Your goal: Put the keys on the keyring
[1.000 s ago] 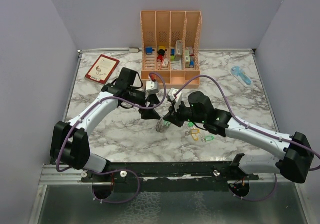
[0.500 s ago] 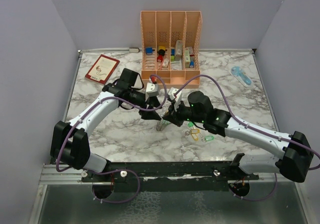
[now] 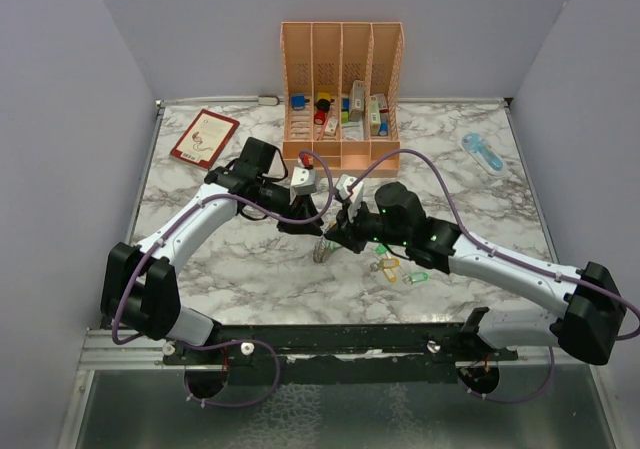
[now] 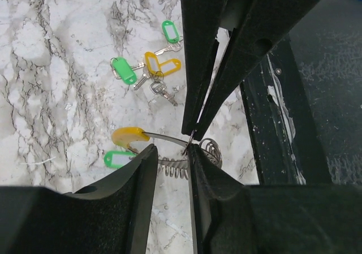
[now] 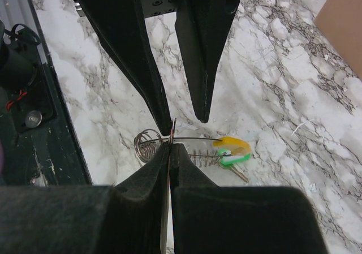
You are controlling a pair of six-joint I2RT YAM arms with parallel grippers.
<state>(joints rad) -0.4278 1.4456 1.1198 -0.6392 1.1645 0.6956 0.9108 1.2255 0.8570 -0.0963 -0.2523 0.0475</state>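
The keyring (image 4: 164, 137) is a thin wire loop with a coil and a yellow cap (image 4: 129, 136), held up in the air between the two arms. One green-headed key (image 4: 117, 159) hangs at its capped end. My right gripper (image 5: 169, 145) is shut on the wire near the coil (image 5: 146, 145), and a tiny ring stands up at its tips. My left gripper (image 4: 171, 149) comes in from the opposite side. Its jaws stand a narrow gap apart over the wire, one finger touching the right gripper's tips. Loose green and yellow keys (image 4: 155, 67) lie beyond, by the right arm (image 3: 392, 267).
A peach slotted organizer (image 3: 342, 39) with small blocks stands at the back. A red booklet (image 3: 204, 136) lies back left and a blue object (image 3: 483, 152) back right. The table's dark front rail (image 4: 283, 129) runs close to the keyring.
The left gripper has slid right until it meets the right gripper's tips, and its jaws have narrowed from wide to a small gap. The right gripper stays shut, shifted slightly left.
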